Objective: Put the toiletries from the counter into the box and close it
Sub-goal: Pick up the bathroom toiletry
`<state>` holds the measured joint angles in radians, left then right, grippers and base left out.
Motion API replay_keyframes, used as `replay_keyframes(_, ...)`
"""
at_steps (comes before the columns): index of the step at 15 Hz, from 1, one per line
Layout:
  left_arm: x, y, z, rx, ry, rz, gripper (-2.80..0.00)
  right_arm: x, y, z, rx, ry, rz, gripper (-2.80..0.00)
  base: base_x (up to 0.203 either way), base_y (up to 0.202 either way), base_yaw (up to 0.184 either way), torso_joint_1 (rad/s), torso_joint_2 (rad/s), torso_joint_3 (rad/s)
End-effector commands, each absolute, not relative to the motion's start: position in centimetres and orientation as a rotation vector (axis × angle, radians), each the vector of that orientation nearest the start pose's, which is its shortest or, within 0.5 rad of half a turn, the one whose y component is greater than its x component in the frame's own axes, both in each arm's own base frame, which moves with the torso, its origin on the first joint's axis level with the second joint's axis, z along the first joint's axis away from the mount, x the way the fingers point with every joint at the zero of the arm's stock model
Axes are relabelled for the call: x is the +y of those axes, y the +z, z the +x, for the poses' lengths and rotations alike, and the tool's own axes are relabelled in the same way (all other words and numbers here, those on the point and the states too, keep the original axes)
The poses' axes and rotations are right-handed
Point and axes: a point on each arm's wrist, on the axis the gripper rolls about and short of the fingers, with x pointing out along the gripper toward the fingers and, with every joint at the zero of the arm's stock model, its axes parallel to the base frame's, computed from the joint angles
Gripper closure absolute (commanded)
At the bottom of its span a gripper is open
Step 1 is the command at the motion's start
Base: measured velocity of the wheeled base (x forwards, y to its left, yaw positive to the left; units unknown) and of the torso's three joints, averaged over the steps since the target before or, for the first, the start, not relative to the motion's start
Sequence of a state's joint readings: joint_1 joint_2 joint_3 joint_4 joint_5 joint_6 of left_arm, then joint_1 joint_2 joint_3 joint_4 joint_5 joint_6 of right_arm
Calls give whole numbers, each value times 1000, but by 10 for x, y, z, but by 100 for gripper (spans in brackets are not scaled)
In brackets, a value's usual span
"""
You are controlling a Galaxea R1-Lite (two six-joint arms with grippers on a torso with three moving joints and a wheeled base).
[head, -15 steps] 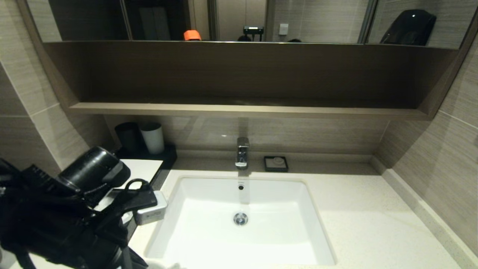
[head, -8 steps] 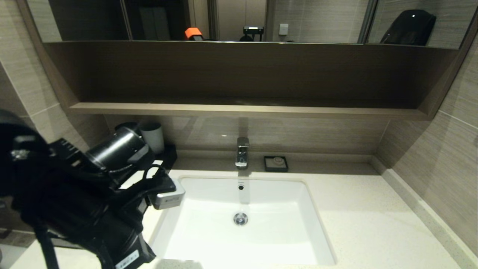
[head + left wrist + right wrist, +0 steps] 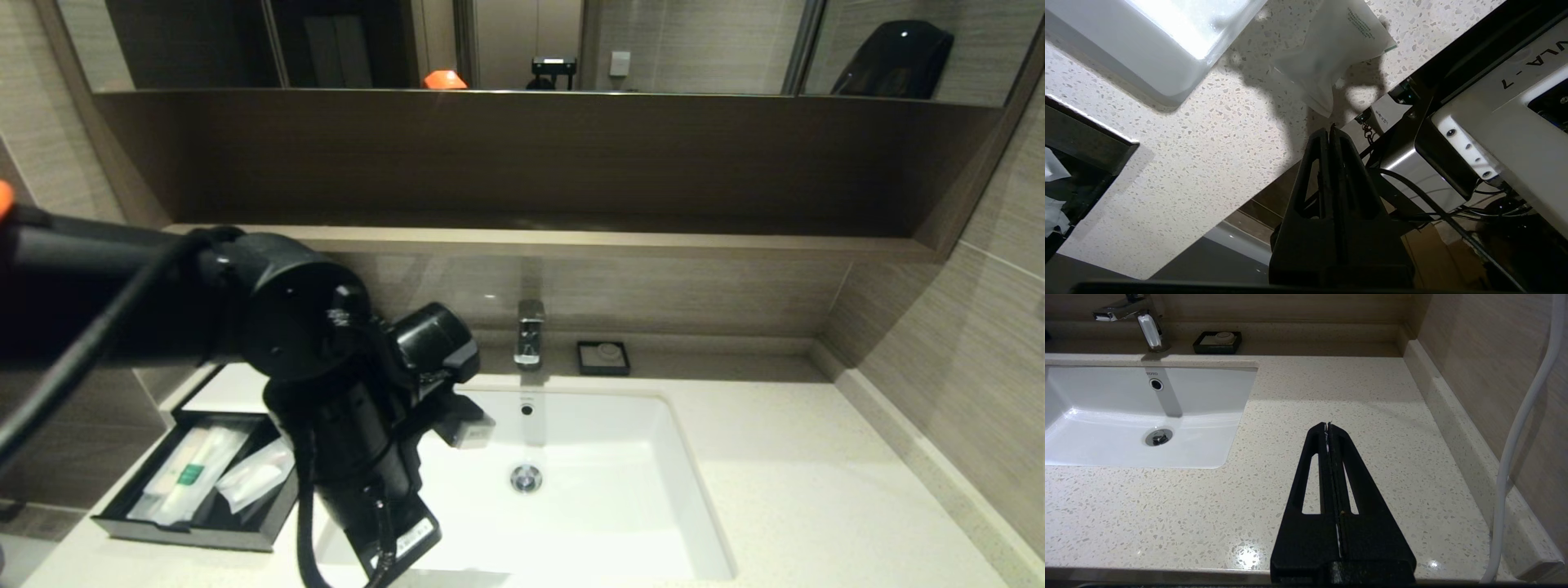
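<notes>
- The left gripper (image 3: 1329, 130) has its two black fingers pressed flat together with nothing between them, poised above the front lip of the counter (image 3: 1208, 134), on the near left side of the sink (image 3: 571, 490).
- Just past its tips a pale plastic packet (image 3: 1331, 61) lies on the speckled counter near the sink's corner; it carries a block of small dark print, too fine to read.
- Left of the sink the box (image 3: 196, 482) has its black drawer pulled out, with wrapped toiletries (image 3: 192, 474) inside, one bearing a green label.
- The sink's back wall reads "TOTO" above the overflow hole, seen in the right wrist view.
- The right gripper (image 3: 1328, 424) is likewise closed and empty, parked over the counter right of the sink.
- A black soap dish (image 3: 603, 358) sits behind the sink, beside the tap (image 3: 529, 331).
</notes>
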<state>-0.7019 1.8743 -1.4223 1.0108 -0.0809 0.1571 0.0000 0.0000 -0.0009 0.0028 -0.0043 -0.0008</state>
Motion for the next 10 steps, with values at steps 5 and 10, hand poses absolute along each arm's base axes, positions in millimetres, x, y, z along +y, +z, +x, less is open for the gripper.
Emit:
replay_keyframes(5,-216,143,242,1514,-688,572,0,0,75,-23,2,-5,-1,0,0,0,0,0,0,0)
replay_keyframes(10,-229,135,245,1597,-648,577,0,0,75,-23,1,-5,-1,0,0,0,0,0,0,0)
